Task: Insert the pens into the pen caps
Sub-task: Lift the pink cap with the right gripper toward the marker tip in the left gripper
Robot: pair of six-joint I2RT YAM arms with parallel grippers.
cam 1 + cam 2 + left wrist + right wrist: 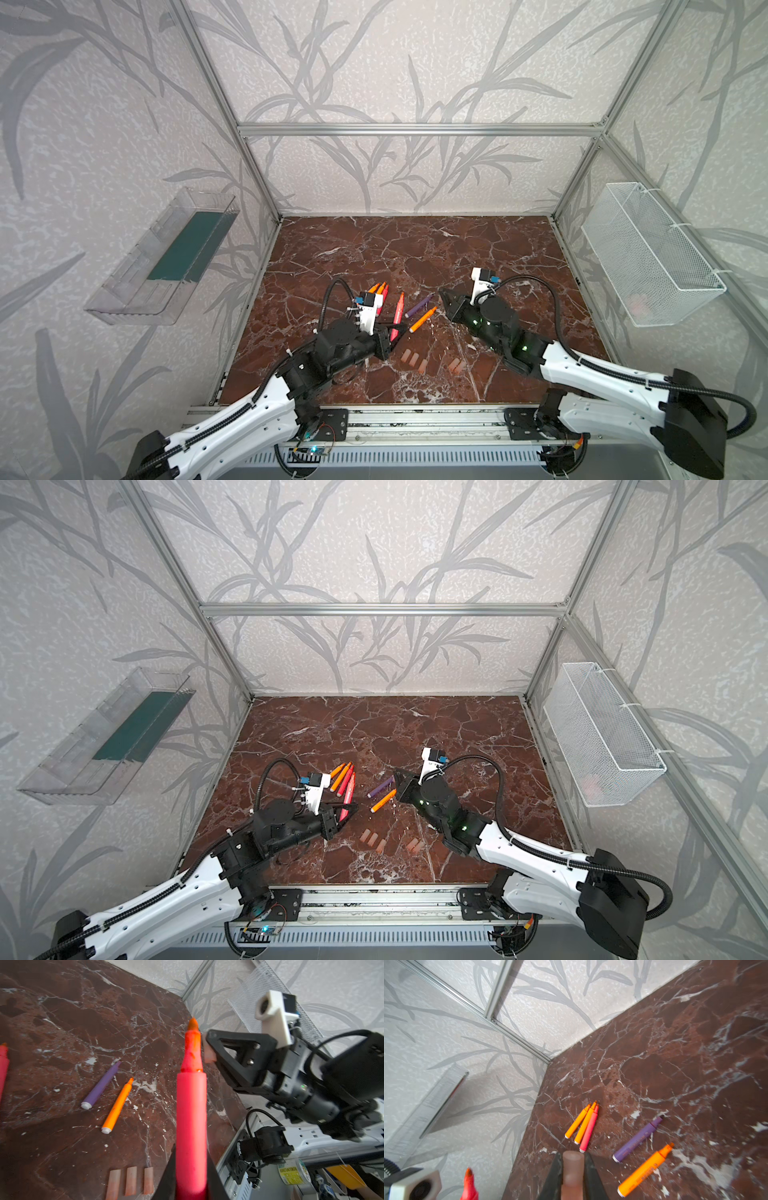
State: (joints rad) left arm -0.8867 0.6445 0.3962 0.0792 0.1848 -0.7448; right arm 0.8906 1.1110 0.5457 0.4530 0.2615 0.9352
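Note:
My left gripper is shut on a red-pink pen, whose orange-stained tip points away from the jaws. The right gripper is shut on a pinkish-tan pen cap, which hangs close beside that pen's tip. A purple pen and an orange pen lie on the marble between the grippers. Two orange pens and a red-pink one lie bunched behind the left wrist. Several loose pen caps lie nearer the front.
The brown marble tabletop is fenced by aluminium frame posts and papered walls. A clear plastic tray hangs on the left wall and a white wire basket on the right wall. A metal rail runs along the front edge.

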